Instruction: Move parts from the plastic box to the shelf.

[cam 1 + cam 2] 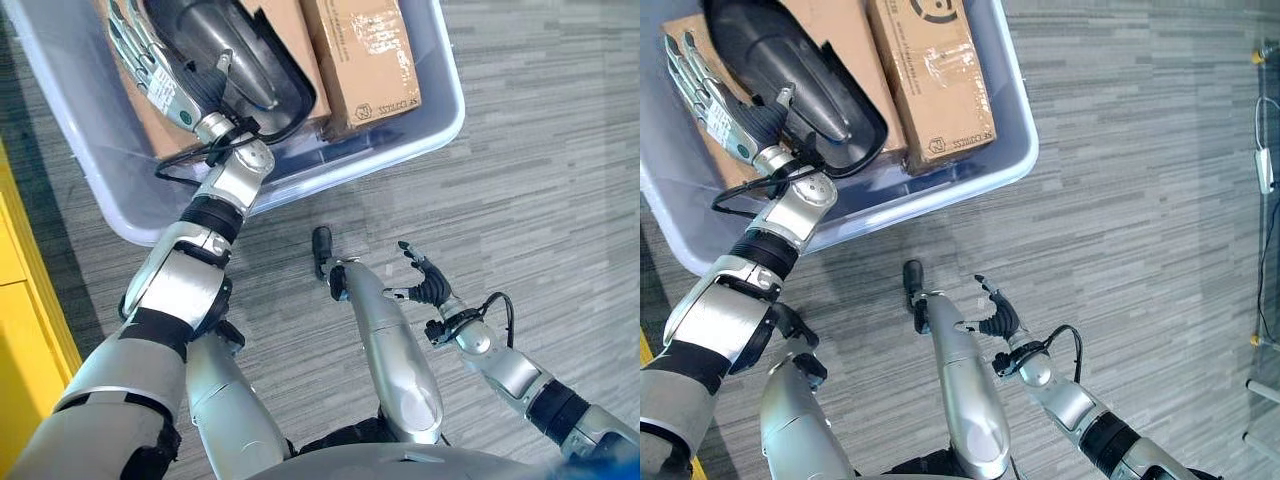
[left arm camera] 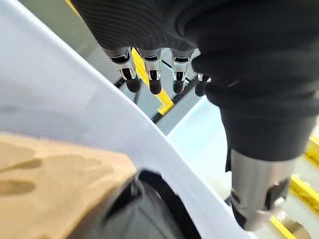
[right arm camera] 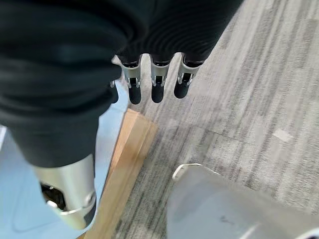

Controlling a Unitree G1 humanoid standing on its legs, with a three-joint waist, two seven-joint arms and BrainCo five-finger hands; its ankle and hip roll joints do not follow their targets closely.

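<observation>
The plastic box [image 1: 1010,160] is cut off at the top and left edges, and it holds one black moulded part [image 1: 800,85] lying across two cardboard cartons [image 1: 930,75]. The left hand [image 1: 725,110] reaches inside beside the black part with fingers straight, gripping nothing. The right hand [image 1: 995,315] hangs over the grey floor [image 1: 1140,200], fingers loosely spread and empty.

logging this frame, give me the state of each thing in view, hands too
plastic box: on the floor, open-topped, holding parts
black part: lying in the box on a flat cardboard box
cardboard box: closed, lying flat in the box
left hand: open, fingers straight, inside the box beside the black part
right hand: open, fingers relaxed, over the floor, holding nothing
</observation>
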